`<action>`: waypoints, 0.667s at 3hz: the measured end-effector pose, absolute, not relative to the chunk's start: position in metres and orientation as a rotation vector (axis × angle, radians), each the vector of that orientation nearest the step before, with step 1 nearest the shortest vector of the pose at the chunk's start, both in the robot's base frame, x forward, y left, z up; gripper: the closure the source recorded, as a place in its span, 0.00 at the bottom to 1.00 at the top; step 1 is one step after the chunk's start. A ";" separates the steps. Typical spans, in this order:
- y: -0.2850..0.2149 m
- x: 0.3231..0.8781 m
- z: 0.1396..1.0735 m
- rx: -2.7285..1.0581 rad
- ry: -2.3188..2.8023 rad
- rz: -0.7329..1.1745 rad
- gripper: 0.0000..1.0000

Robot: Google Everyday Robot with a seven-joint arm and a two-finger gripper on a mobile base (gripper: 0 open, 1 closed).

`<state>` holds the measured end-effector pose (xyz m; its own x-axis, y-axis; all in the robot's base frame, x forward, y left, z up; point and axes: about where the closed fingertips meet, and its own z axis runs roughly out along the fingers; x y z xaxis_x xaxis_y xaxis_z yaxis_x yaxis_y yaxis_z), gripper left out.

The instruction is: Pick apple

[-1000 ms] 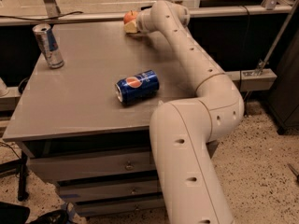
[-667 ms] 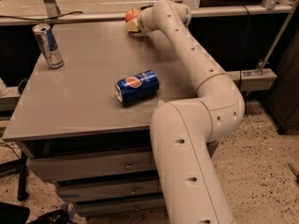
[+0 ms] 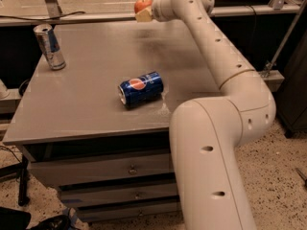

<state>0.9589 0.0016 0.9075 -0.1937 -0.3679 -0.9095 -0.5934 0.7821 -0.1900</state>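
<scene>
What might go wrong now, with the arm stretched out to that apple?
The apple is right at the gripper, at the table's far edge; a slip might send it off the back. The arm stretches over the table, so pulling back low might bump the lying Pepsi can.

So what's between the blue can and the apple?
Only bare table between blue can and apple, in the camera view. The tool is at the apple, by the far edge.
</scene>
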 end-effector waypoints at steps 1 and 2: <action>-0.019 0.929 0.936 -0.776 1.797 0.261 1.00; -0.038 0.885 0.950 -0.829 1.793 0.309 1.00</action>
<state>0.8853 -0.0379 0.9504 -0.1727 -0.3856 -0.9063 -0.6668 0.7231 -0.1806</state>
